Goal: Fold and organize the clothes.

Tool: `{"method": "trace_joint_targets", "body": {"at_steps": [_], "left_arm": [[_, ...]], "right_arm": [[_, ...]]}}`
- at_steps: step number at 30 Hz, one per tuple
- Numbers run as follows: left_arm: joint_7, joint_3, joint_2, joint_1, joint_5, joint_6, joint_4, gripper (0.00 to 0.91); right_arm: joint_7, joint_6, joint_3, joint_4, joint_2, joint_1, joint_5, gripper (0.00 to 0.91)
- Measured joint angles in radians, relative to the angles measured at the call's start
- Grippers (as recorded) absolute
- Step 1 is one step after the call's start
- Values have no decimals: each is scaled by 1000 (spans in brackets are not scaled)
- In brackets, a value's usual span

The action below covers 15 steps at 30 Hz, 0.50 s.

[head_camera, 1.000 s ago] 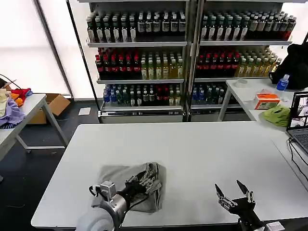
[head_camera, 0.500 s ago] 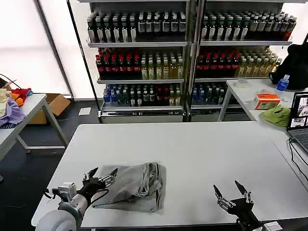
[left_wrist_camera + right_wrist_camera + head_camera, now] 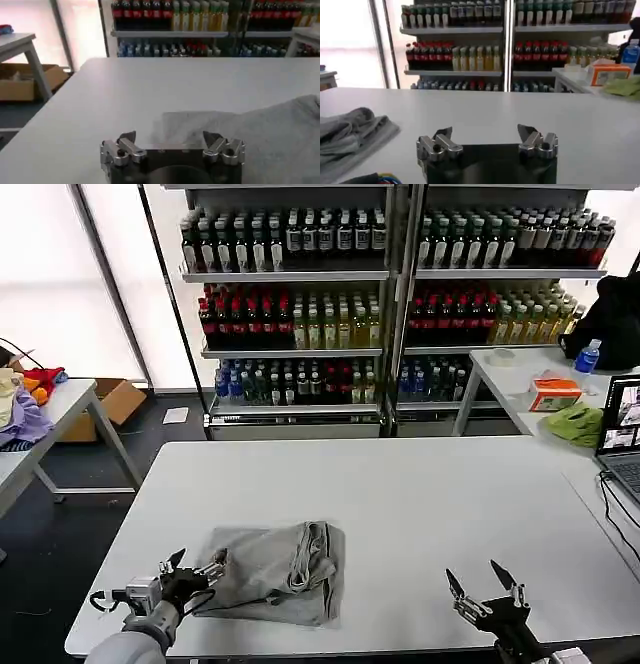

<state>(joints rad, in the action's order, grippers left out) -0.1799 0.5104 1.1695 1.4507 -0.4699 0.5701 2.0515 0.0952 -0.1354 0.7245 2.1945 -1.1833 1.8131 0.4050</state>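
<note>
Now the left gripper (image 3: 196,562) — fingers wide, empty — has pulled back off the folded grey shirt (image 3: 275,572); right gripper (image 3: 482,582) waits open. No legible writing.

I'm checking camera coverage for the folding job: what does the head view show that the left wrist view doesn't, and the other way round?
Head view alone: the right gripper, open at the table's near edge, a laptop and a green cloth at the right.
Left wrist view alone: a close look at the left gripper, open beside the folded grey shirt's edge.
Both: the shirt, the white table, the bottle shelves.
</note>
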Motion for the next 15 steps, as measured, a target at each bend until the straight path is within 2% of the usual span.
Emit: {"method": "trace_joint_targets", "body": {"at_steps": [3,15], "left_arm": [[7,-8,19,2,16,2,-14,60],[10,-31,77,6,36,0,-31,40]], "right_arm": [[0,0,3,0,2,1,3,907],[0,8,3,-3,0,4,9,907]]}}
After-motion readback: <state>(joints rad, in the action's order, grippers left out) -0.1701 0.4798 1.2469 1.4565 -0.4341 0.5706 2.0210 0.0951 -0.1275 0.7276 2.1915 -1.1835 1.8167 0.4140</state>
